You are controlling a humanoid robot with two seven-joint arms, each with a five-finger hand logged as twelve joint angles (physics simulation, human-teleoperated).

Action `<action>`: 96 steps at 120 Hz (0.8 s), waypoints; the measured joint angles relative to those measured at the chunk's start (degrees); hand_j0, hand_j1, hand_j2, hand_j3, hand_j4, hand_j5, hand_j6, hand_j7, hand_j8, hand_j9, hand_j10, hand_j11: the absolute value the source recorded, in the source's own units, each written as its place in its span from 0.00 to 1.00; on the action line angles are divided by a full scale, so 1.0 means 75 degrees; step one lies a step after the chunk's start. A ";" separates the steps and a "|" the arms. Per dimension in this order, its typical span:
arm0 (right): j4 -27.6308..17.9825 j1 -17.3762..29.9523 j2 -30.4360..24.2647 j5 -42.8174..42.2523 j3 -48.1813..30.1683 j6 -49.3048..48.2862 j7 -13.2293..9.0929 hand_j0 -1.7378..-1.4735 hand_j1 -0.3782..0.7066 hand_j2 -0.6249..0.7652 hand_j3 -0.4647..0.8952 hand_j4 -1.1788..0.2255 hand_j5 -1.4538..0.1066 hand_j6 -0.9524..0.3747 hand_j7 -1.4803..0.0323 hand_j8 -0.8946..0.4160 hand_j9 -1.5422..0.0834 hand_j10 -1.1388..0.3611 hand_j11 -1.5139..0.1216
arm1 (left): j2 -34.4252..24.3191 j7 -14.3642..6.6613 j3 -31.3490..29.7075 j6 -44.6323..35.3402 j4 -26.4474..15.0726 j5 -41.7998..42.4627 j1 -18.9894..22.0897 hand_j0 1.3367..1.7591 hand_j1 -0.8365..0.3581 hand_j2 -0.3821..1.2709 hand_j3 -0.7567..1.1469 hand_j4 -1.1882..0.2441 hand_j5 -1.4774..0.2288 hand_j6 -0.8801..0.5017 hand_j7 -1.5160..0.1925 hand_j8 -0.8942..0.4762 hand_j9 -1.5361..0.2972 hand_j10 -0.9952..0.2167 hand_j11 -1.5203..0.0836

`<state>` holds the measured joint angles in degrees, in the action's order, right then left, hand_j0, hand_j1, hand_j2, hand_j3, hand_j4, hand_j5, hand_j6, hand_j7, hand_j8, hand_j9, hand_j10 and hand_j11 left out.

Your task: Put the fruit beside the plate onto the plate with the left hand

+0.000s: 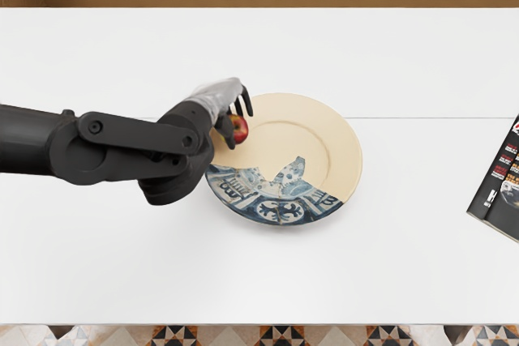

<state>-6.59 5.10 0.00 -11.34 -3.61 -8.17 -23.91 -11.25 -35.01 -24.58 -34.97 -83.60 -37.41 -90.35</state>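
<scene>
Over the plate (336, 151) rim, left hand (217, 107), fingers curled around the apple (239, 126)

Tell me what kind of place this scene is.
Likely a simulated home dining setting: a white table, a patterned ceramic plate with the left hand holding a small red fruit over its left side, a magazine at the right edge, and patterned floor tiles.

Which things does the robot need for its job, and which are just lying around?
Needed for the job: left hand, red fruit held in its fingers, plate.
Just lying around: magazine at the right edge of the table.
</scene>
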 joint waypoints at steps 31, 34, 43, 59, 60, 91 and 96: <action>0.0000 0.0000 0.0000 0.0000 0.0000 0.0000 0.0000 0.30 0.03 0.45 0.34 0.84 0.93 0.72 0.98 0.68 0.95 0.76 0.93 | -0.0507 0.0002 0.0230 -0.0004 -0.0043 0.0324 -0.0093 0.76 0.80 0.32 0.40 0.68 0.70 0.49 0.72 0.52 0.68 0.64 0.77; 0.0000 0.0000 0.0000 0.0000 0.0000 0.0000 0.0000 0.30 0.03 0.45 0.34 0.84 0.93 0.72 0.98 0.68 0.95 0.76 0.93 | -0.0762 0.0002 0.0307 -0.0005 -0.0077 0.0396 -0.0102 0.76 0.82 0.31 0.40 0.70 0.72 0.51 0.74 0.53 0.70 0.66 0.79; 0.0000 0.0000 0.0000 0.0000 0.0000 0.0000 0.0000 0.30 0.03 0.45 0.34 0.84 0.93 0.72 0.98 0.68 0.95 0.76 0.93 | -0.1454 0.0002 0.0596 0.0285 -0.0179 0.0535 -0.0106 0.76 0.87 0.29 0.40 0.73 0.76 0.54 0.78 0.56 0.74 0.71 0.83; 0.0000 0.0000 0.0000 0.0000 0.0000 0.0000 0.0000 0.30 0.03 0.45 0.34 0.84 0.93 0.72 0.98 0.68 0.95 0.76 0.93 | -0.2912 0.0002 0.1333 0.1999 -0.0492 0.0686 -0.0094 0.76 0.92 0.26 0.40 0.77 0.80 0.58 0.83 0.60 0.78 0.76 0.88; 0.0000 0.0000 0.0000 0.0000 0.0000 0.0000 0.0000 0.30 0.03 0.45 0.34 0.84 0.93 0.72 0.98 0.68 0.95 0.76 0.93 | -0.2989 0.0002 0.1375 0.2139 -0.0505 0.0699 -0.0094 0.76 0.92 0.26 0.40 0.78 0.81 0.59 0.83 0.60 0.78 0.76 0.89; 0.0000 0.0000 0.0000 0.0000 0.0000 0.0000 0.0000 0.30 0.03 0.45 0.34 0.84 0.93 0.72 0.98 0.68 0.95 0.76 0.93 | -0.4604 0.0002 0.2033 0.4673 -0.0790 0.0842 -0.0030 0.76 0.97 0.24 0.40 0.81 0.84 0.62 0.87 0.63 0.82 0.80 0.92; 0.0000 0.0000 0.0000 0.0000 0.0000 0.0000 0.0000 0.30 0.03 0.45 0.34 0.84 0.93 0.72 0.98 0.68 0.95 0.76 0.93 | -0.4785 0.0002 0.2069 0.4854 -0.0811 0.0846 -0.0023 0.76 0.97 0.24 0.40 0.81 0.85 0.62 0.87 0.63 0.82 0.80 0.93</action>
<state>-6.59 5.10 0.00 -11.34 -3.61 -8.17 -23.91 -47.13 -35.00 -9.07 1.44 -89.68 -31.07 -90.53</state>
